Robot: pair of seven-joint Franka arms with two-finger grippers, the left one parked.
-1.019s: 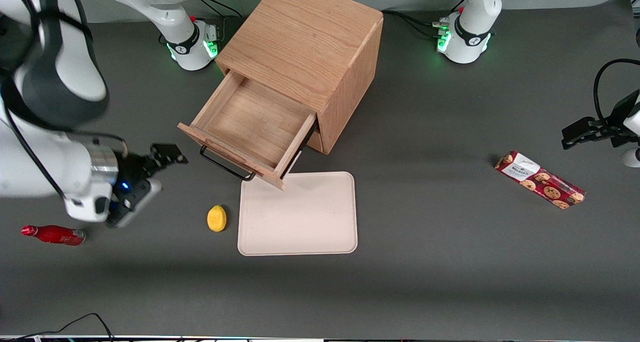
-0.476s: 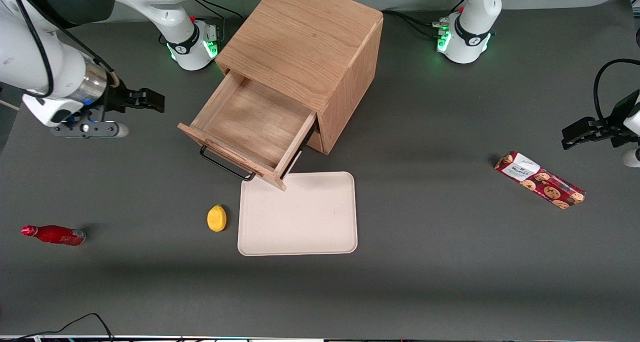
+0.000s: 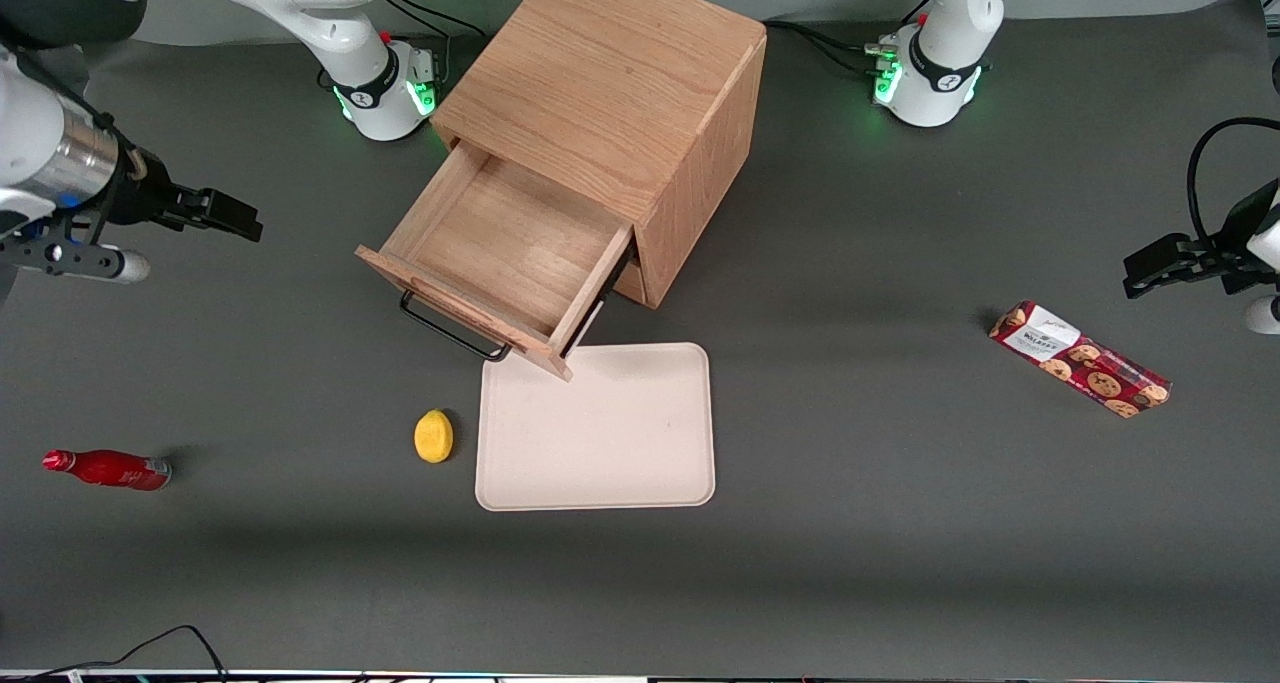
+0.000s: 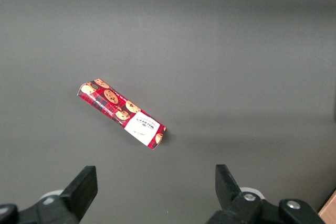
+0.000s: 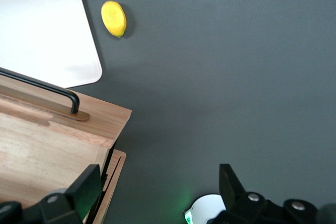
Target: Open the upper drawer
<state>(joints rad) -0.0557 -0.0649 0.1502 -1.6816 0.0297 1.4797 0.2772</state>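
The upper drawer (image 3: 500, 253) of the oak cube cabinet (image 3: 610, 93) stands pulled far out, its shallow wooden box empty and its dark bar handle (image 3: 452, 331) facing the front camera. The drawer front and handle also show in the right wrist view (image 5: 52, 103). My gripper (image 3: 225, 213) is open and empty, high above the table, well away from the drawer toward the working arm's end. Its fingers (image 5: 84, 190) are spread wide in the wrist view. The lower drawer is hidden under the upper one.
A cream tray (image 3: 596, 428) lies on the table in front of the drawer, with a yellow lemon (image 3: 433, 435) beside it. A red bottle (image 3: 108, 469) lies toward the working arm's end. A red cookie box (image 3: 1078, 359) lies toward the parked arm's end.
My gripper has risen and swung away toward the working arm's end of the table. The drawer has stayed open.
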